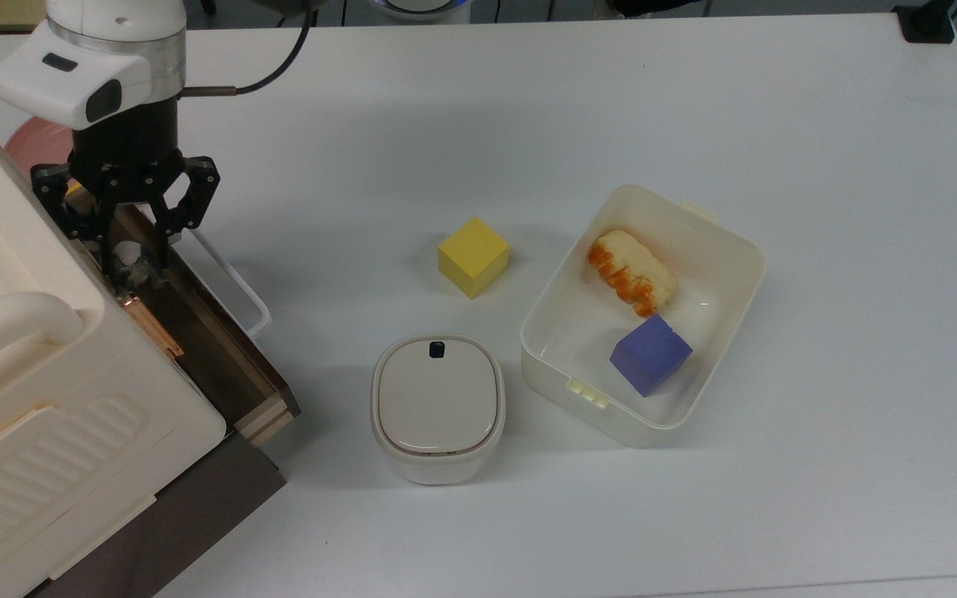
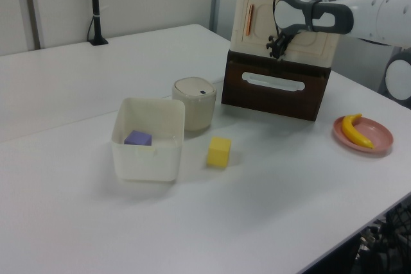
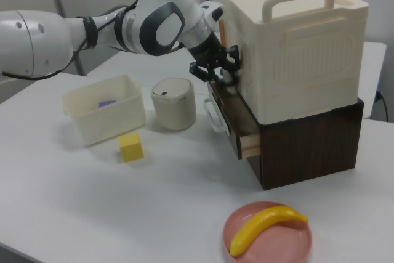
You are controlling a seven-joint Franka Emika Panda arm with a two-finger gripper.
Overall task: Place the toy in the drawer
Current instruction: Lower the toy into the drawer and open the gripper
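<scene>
So in the top view, the gripper (image 1: 128,253) was hanging right over the open drawer (image 1: 196,332), down at the end nearest the pink plate (image 1: 34,141). Its fingers were opening to let go of the toy (image 1: 126,254), that little black-and-white panda, which sat low between them just above the dark wood lining, close to the cream cabinet (image 1: 38,365). The drawer's white loop handle (image 1: 233,282) stuck out onto the table (image 1: 777,124). Off to the top view's right sat the yellow cube (image 1: 473,256), then a white tub (image 1: 728,257) with a purple cube (image 1: 650,354) and an orange-and-cream food piece (image 1: 631,272) inside it. A lidded cream canister (image 1: 438,409) stood near the drawer's other end.

In the left view, the gripper (image 2: 279,48) was up against the cabinet (image 2: 257,11) front, right above the drawer (image 2: 276,88) top edge. The panda was too small to make out there. The banana (image 2: 355,130) lay on the plate (image 2: 379,138) at the left view's right, with the yellow cube (image 2: 219,152) just beside the tub (image 2: 149,138) and the canister (image 2: 194,103) behind them.

In the right view, the arm reached in from the right view's left, and the gripper (image 3: 223,76) sat tucked between the cabinet (image 3: 308,47) wall and the pulled-out drawer (image 3: 237,129). A bit of white showed between the fingers, so that looked to be the toy (image 3: 225,77). The plate (image 3: 271,238) with the banana (image 3: 266,226) was in the foreground.
</scene>
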